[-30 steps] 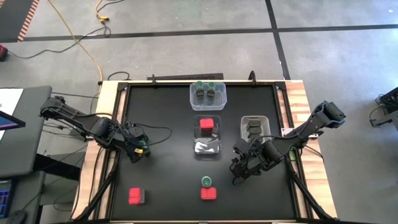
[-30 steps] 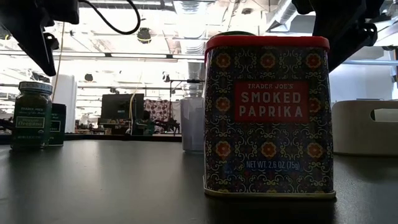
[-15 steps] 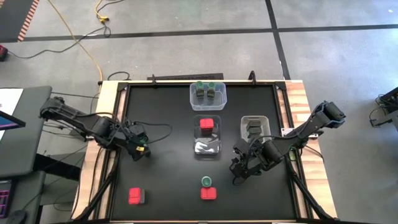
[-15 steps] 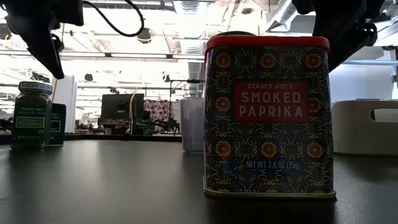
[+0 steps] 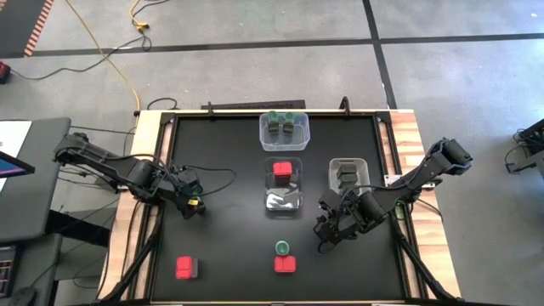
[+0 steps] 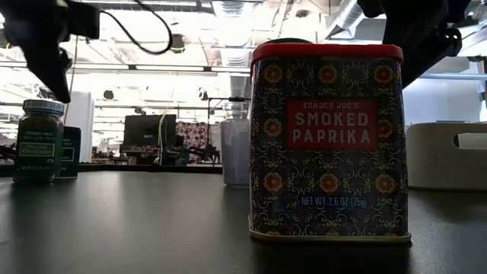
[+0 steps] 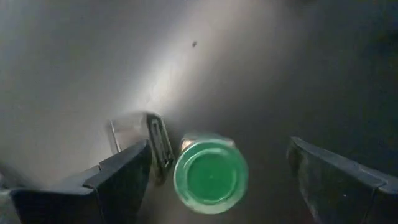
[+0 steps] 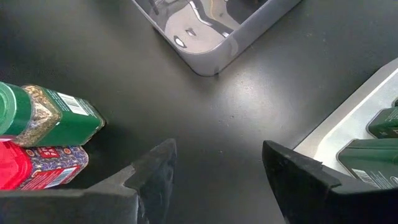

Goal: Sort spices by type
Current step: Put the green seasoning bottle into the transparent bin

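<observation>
Green-lidded round jar [image 7: 210,180] sits upright between the left end effector's [image 7: 217,180] spread fingers — untouched.

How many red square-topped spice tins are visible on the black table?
3. One red square-topped tin stands inside the middle clear plastic tub; a second red tin stands beside the round green-lidded jar near the front; a third red tin is at the front left. More may be hidden.

red tin [image 6: 327,141] — "TRADER JOE'S SMOKED PAPRIKA"
</observation>
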`<action>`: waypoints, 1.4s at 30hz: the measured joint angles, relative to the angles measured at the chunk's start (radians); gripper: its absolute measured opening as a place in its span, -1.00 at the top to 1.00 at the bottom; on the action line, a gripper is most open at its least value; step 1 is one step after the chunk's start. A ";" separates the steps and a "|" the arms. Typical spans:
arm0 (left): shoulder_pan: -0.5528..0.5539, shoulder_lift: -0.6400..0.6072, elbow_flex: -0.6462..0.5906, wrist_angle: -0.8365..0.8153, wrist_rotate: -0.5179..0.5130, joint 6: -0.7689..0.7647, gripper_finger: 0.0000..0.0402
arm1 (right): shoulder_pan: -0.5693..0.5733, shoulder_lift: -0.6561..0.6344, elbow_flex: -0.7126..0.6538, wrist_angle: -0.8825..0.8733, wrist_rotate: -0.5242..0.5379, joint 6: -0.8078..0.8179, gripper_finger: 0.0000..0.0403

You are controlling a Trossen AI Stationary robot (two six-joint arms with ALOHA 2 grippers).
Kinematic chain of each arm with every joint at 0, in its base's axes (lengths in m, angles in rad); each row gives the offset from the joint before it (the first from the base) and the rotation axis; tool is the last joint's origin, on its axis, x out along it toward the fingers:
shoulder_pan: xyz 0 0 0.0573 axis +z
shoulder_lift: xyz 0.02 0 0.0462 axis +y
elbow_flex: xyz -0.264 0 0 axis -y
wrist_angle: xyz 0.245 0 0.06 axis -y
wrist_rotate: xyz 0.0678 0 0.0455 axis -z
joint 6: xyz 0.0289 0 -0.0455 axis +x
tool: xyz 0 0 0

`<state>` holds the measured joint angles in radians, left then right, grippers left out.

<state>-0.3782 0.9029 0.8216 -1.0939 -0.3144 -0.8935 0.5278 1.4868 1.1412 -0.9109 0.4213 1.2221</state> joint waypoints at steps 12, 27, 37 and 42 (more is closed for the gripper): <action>0.000 0.000 -0.077 0.003 0.076 -0.062 -0.79 | 0.000 0.000 0.000 0.000 0.003 0.000 -0.32; 0.000 0.000 -0.091 0.010 0.092 0.051 -0.77 | -0.021 0.000 0.000 0.007 0.004 0.000 -0.32; 0.000 0.045 -0.091 0.010 0.078 0.053 -0.55 | -0.033 0.000 0.000 0.004 0.005 -0.001 -0.32; 0.000 0.097 -0.088 0.015 0.071 0.063 -0.44 | -0.033 0.000 0.000 0.000 0.005 -0.020 -0.32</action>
<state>-0.3786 0.9998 0.7333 -1.0786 -0.2432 -0.8305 0.4946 1.4868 1.1412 -0.9112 0.4263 1.2025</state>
